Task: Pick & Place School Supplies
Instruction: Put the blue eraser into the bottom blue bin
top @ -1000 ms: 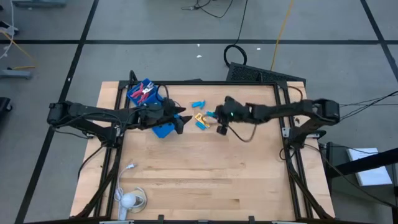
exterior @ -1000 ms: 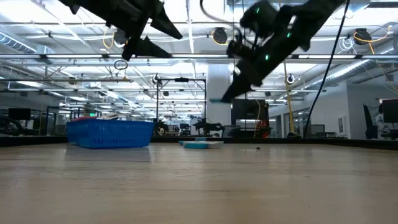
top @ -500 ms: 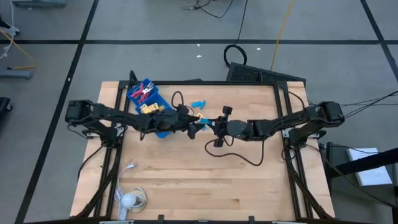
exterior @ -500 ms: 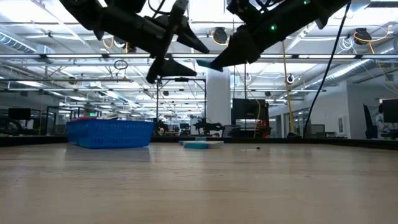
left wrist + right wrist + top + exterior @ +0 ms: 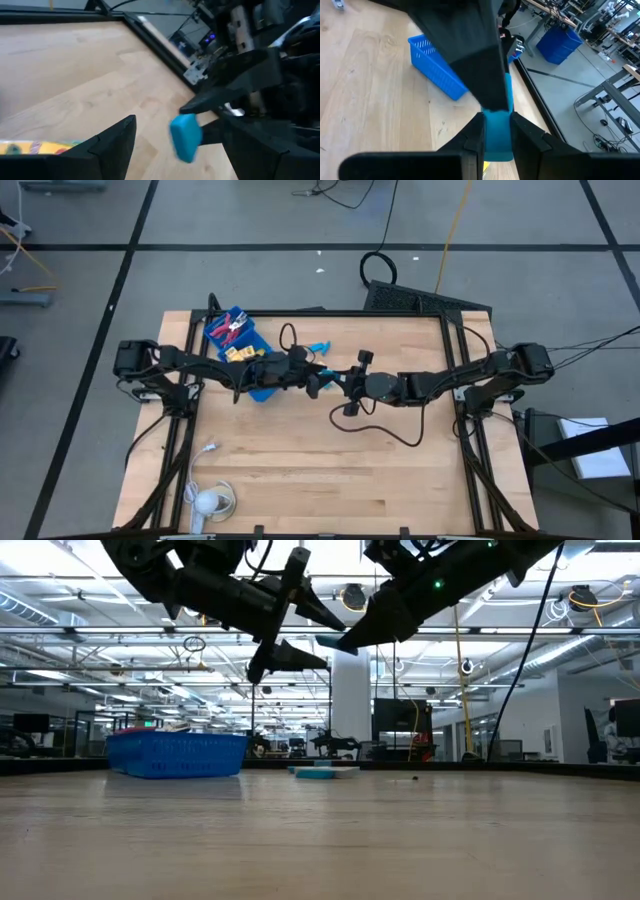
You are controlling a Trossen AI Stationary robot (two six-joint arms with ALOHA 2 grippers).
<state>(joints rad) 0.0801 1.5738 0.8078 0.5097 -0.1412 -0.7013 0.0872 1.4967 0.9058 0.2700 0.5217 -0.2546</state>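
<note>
My right gripper (image 5: 338, 376) (image 5: 348, 638) is high above the table's middle and shut on a light-blue piece (image 5: 186, 137) (image 5: 328, 640). My left gripper (image 5: 318, 377) (image 5: 176, 125) faces it, open. Its two fingers (image 5: 116, 145) stand on either side of the piece with a gap showing. Red-handled scissors (image 5: 232, 328) and a yellow block (image 5: 237, 355) lie in the blue tray (image 5: 218, 332) (image 5: 177, 753). Another light-blue piece (image 5: 318, 346) rests flat on the table beyond the grippers, and a yellow item (image 5: 30, 148) lies below the left gripper. My right gripper pinches the light-blue piece (image 5: 497, 135) between its two fingers (image 5: 470, 142). It comes roughly level from the table's right. The piece's free end (image 5: 184, 125) sticks out past the fingertips toward the left gripper. It is lifted clear of the table.
A white cable and a round white object (image 5: 210, 500) lie near the table's near-left corner. A black cable (image 5: 385, 435) hangs in a loop from the right arm. Dark frame rails (image 5: 455, 360) run along the table's sides. Bare wood (image 5: 320, 470) spreads across the near half.
My right gripper has risen higher with the light-blue piece and tipped from slanting down to closer to level. My left gripper has moved toward the table's right, from over the tray to the raised piece, and stayed open.
</note>
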